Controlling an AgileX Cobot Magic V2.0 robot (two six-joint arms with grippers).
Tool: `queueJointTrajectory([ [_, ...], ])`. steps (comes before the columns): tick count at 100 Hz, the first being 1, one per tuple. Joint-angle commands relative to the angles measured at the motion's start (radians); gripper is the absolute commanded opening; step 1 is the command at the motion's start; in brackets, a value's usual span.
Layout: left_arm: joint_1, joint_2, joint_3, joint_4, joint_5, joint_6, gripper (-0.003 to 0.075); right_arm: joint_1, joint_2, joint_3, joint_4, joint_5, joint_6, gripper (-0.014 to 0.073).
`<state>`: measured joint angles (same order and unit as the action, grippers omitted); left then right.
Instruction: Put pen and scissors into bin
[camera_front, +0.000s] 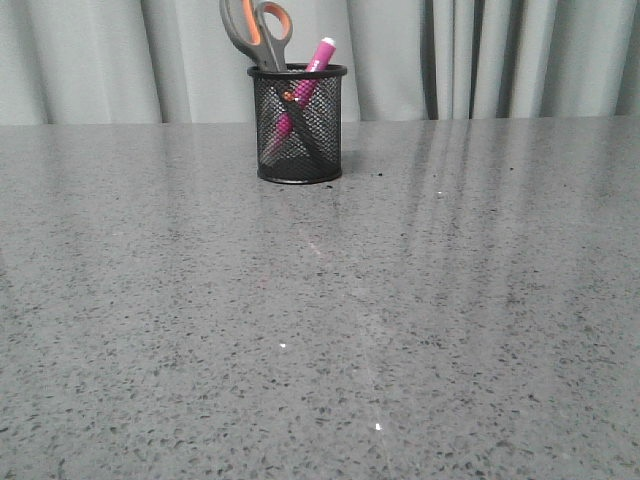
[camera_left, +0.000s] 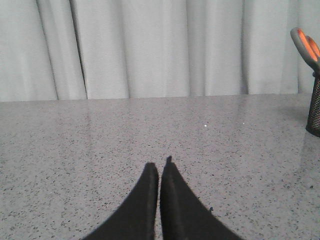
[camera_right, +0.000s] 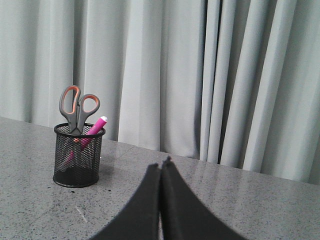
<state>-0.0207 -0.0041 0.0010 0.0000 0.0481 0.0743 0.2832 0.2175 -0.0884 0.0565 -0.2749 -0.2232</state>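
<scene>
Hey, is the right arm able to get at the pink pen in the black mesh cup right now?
Probably yes. The right gripper is shut and empty, with bare table between it and the black wire-mesh cup. The magenta-pink pen pokes above the rim, though the grey-and-orange scissors stand close beside it.

Only the fingers of each arm show. The left end effector (camera_left: 160, 167) has two matte black fingers, broad at the base and curving to narrow points. The right end effector (camera_right: 160, 163) looks identical: two plain, smooth black tapered fingers, unmarked.
</scene>
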Motion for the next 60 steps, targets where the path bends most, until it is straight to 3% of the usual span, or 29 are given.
queueJointTrajectory([
  [1,0.0,-0.033,0.045,-0.008,-0.084,-0.01,-0.0019,-0.007,0.007,-0.026,-0.005,-0.067,-0.01,-0.0075],
  [25,0.0,-0.033,0.045,-0.008,-0.084,-0.01,-0.0019,-0.029,0.007,-0.013,-0.014,-0.044,-0.022,-0.0075],
  [60,0.0,-0.033,0.045,-0.008,-0.084,-0.01,-0.0019,-0.237,-0.236,0.094,-0.018,0.191,0.048,-0.0075],
])
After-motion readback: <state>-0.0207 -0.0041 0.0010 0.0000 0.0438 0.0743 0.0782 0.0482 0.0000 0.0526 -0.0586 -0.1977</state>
